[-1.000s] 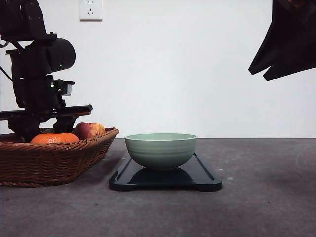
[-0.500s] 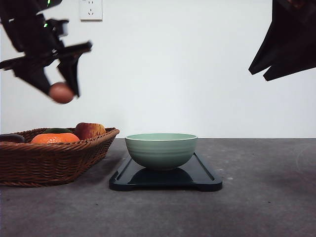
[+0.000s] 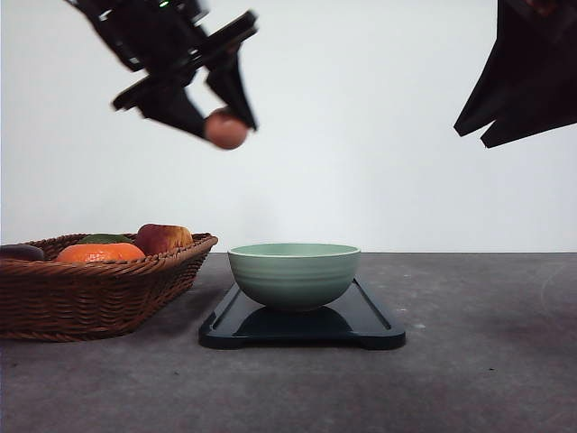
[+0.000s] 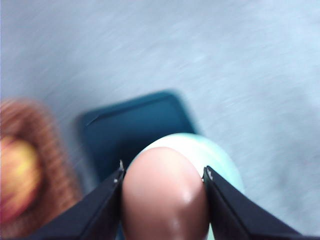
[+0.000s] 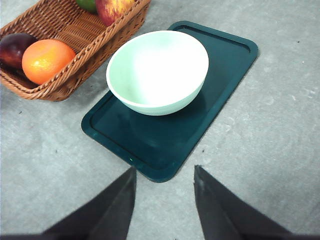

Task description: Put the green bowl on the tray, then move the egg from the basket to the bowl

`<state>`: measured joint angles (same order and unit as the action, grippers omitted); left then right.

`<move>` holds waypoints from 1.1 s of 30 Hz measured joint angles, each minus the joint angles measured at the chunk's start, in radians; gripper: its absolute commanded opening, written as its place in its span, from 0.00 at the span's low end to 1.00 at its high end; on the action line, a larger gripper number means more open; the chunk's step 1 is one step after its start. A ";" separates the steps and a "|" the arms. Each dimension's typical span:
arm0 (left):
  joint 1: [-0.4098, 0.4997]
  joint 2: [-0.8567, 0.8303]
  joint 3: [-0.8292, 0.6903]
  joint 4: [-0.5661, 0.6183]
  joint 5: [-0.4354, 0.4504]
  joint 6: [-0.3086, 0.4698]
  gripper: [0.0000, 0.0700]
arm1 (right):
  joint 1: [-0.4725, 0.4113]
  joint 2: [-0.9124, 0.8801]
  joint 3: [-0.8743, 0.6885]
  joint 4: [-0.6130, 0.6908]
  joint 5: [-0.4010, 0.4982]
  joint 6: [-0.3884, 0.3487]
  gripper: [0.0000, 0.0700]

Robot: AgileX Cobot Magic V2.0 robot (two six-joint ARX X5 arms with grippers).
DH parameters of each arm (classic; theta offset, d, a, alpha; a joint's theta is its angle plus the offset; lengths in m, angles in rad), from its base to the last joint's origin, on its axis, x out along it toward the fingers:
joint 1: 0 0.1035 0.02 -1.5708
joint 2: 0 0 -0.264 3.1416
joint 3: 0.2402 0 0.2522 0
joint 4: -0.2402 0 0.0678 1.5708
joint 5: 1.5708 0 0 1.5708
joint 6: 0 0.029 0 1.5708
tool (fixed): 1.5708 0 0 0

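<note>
While the bowl (image 3: 294,274) already sits on the tray (image 3: 302,327), the left tool (image 3: 219,115) hangs high above the counter (image 3: 469,361) with its two fingers clamped on the egg (image 3: 225,129), between the basket (image 3: 99,287) and the bowl and not yet over the bowl's rim. In the left wrist view the egg (image 4: 165,195) fills the gap between the fingers (image 4: 95,210), with the bowl (image 4: 220,160) and tray (image 4: 135,130) blurred beyond it. The right tool (image 5: 162,202) hovers off to the side, jaws apart and empty, looking down on the bowl (image 5: 157,70), the tray (image 5: 220,85) and the basket (image 5: 75,35), which holds an orange (image 5: 45,60), an apple (image 5: 114,9) and other fruit. The main risk, as I judge it, is height: let go from up here, the egg would likely crack or bounce out of the bowl. A smooth rounded shell held by two narrow fingers could also slip if the arm swings fast, and the blur suggests speed. Released short of the rim, it would hit the tray or counter. Too hard a squeeze could break it.
</note>
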<state>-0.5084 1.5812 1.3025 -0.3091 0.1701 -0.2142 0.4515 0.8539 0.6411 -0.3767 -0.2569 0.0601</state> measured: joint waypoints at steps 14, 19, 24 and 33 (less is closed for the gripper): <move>-0.096 0.190 0.000 0.083 -0.073 0.039 0.31 | 0.000 0.000 0.000 0.000 0.000 0.000 0.32; -0.118 0.269 0.000 0.102 -0.075 0.039 0.31 | 0.000 0.000 0.000 0.000 0.000 0.000 0.32; -0.131 0.337 0.000 0.104 -0.075 0.042 0.32 | 0.000 0.000 0.000 0.000 0.000 0.000 0.32; -0.134 0.365 0.000 0.111 -0.075 0.045 0.39 | 0.000 0.000 0.000 -0.001 0.000 0.000 0.32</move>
<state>-0.6422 1.9461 1.3025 -0.1984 0.0948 -0.1688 0.4515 0.8539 0.6411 -0.3775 -0.2569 0.0601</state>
